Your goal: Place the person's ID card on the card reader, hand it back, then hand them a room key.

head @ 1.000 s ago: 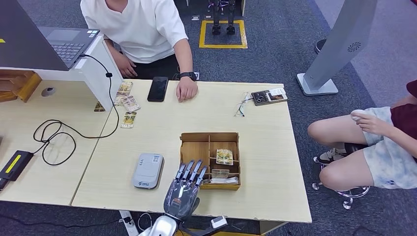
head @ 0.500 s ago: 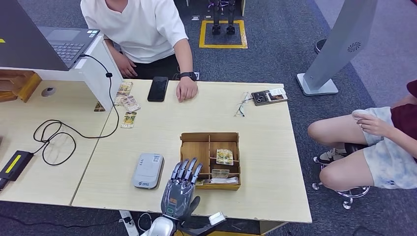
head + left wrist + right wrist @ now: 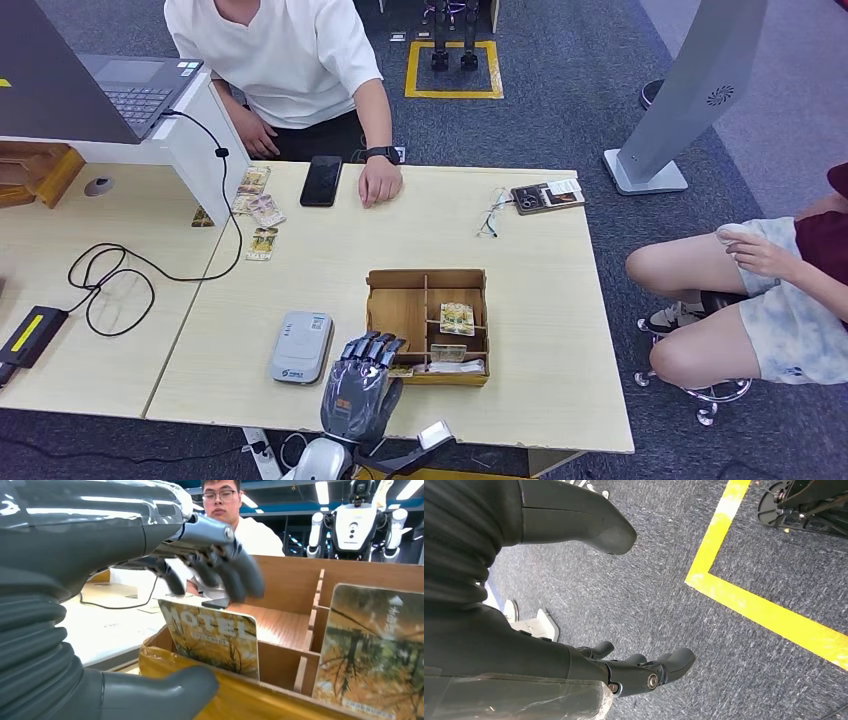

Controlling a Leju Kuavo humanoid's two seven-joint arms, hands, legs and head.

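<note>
Left hand (image 3: 362, 385) closing over the wooden card box (image 3: 428, 325) near edge (fingers curled above hotel key cards (image 3: 212, 637)), right hand (image 3: 624, 672) hanging released

My left hand (image 3: 150, 555) has a glossy grey shell, a ribbed grey cover, a thick grey thumb and darker fingers; my right hand (image 3: 574, 645) looks dark, with round silver screws.

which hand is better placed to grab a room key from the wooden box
Left. The left hand sits at the near edge of the wooden box, its fingers over the hotel key card with nothing held. The right hand hangs over the carpet, away from the table.
</note>
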